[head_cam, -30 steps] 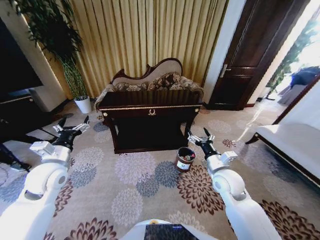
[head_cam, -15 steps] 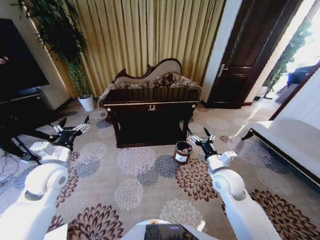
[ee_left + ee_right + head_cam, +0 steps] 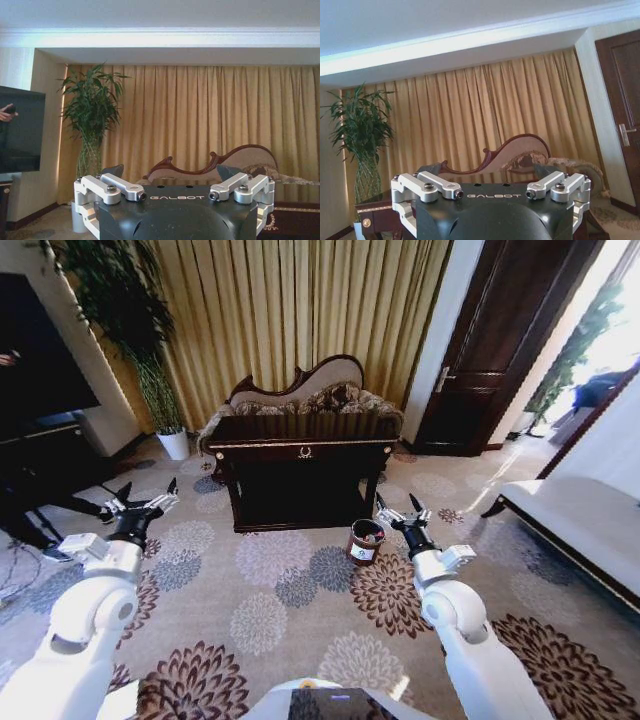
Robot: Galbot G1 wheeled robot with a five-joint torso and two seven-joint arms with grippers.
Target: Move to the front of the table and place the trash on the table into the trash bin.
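The dark-brown table point(image 3: 300, 430) with gold trim and a wreath emblem stands ahead across the carpet, in front of the curtains. Its top is seen at a slant from above, and no trash can be made out on it. The reddish-brown trash bin point(image 3: 366, 541) stands on the carpet by the table's front right leg. My left gripper point(image 3: 142, 503) is held open over the carpet, well left of the table. My right gripper point(image 3: 402, 510) is open too, just right of the bin. Each wrist view looks over its own open gripper point(image 3: 170, 172) point(image 3: 492, 170) toward the table point(image 3: 372, 209).
A carved sofa point(image 3: 305, 390) stands behind the table. A tall plant in a white pot point(image 3: 174, 445) is at the back left, beside a dark TV stand point(image 3: 45, 455). A dark door point(image 3: 500, 350) and a white bench point(image 3: 580, 525) are on the right. Open flowered carpet point(image 3: 270, 610) lies before me.
The whole head view has levelled and shifted, so the camera moved with the base. Table and bin sit slightly higher and more centred. Both arms keep the same pose.
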